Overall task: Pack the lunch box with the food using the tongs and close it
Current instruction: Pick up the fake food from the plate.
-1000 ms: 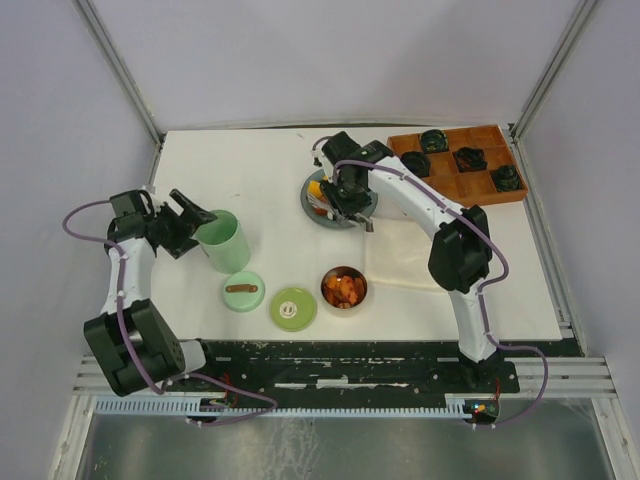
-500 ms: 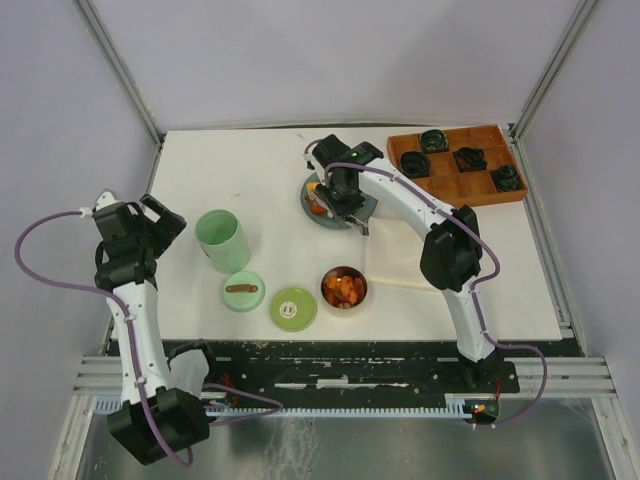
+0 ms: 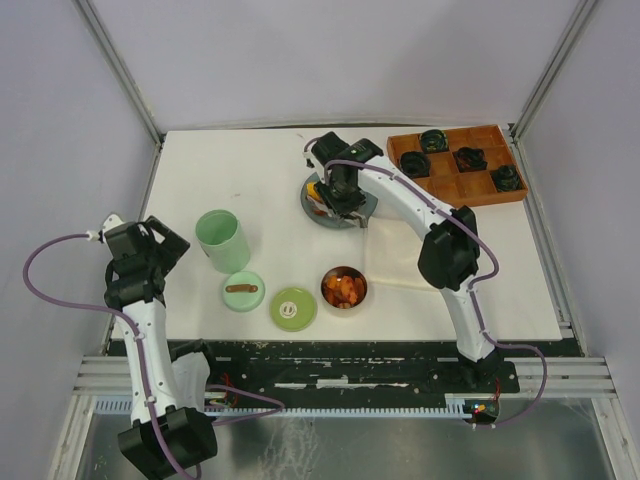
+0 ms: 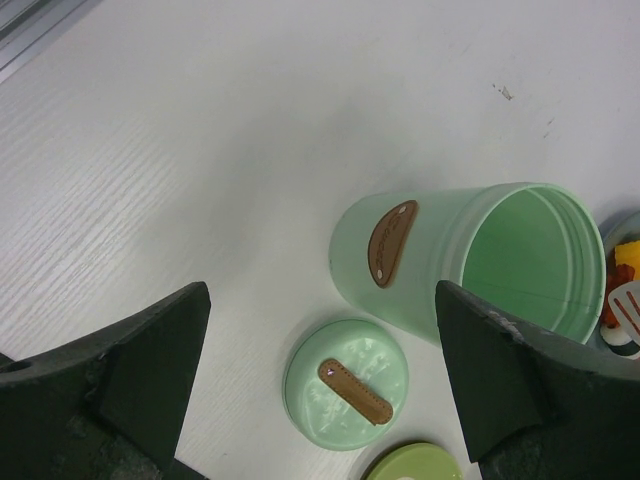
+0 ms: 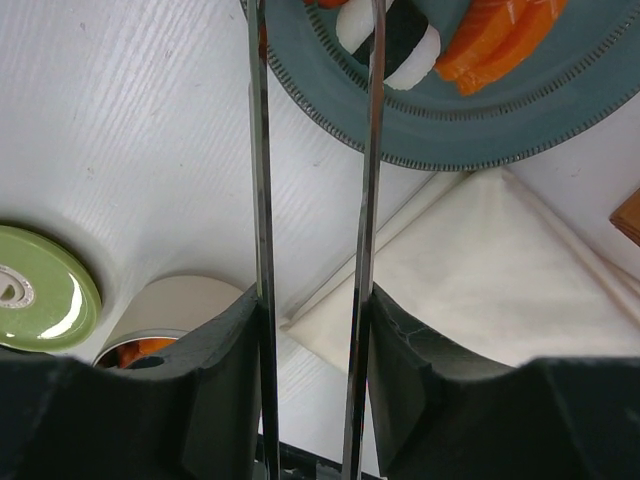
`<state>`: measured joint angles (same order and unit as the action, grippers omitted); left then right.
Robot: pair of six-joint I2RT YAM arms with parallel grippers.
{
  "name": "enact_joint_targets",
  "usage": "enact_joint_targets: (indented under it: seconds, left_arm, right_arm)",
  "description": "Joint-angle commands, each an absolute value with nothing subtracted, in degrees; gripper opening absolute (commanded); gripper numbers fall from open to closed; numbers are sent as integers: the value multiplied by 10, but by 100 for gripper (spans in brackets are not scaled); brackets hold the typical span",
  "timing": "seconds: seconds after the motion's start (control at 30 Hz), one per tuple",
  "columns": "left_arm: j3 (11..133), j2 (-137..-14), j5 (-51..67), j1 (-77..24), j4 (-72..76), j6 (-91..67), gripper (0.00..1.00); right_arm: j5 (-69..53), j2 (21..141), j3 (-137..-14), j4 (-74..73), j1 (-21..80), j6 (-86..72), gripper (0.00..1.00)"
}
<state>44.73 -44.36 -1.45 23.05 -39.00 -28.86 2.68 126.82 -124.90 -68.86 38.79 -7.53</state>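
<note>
Hanging wide open at far left, the left gripper [image 3: 172, 245] faces the mint-green canister [image 3: 223, 240], which stands upright and uncovered near it. The brown-handled flat lid [image 3: 241, 291], the lime-green lid [image 3: 292, 309] and the steel bowl [image 3: 344, 287], holding orange pieces, lie in a row nearer the arm bases. Farther right, the right gripper [image 5: 310, 320] clamps the tongs [image 5: 262, 200] over the grey-blue plate [image 5: 520, 120]. The tong blades stand slightly apart, one crossing the black-and-white roll [image 5: 400, 40]; whether they pinch it I cannot tell.
</note>
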Motion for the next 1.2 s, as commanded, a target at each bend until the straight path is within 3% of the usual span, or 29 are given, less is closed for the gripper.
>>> enact_joint_targets:
  seconds: [0.0, 1.17]
  left_arm:
    - [447, -438, -16, 232, -372, -293, 100]
    - [439, -438, 0, 231, -359, -292, 100]
  right_arm:
    - [32, 1283, -1279, -712, 390, -66, 48]
    - [-5, 1317, -1343, -766, 379, -81, 46]
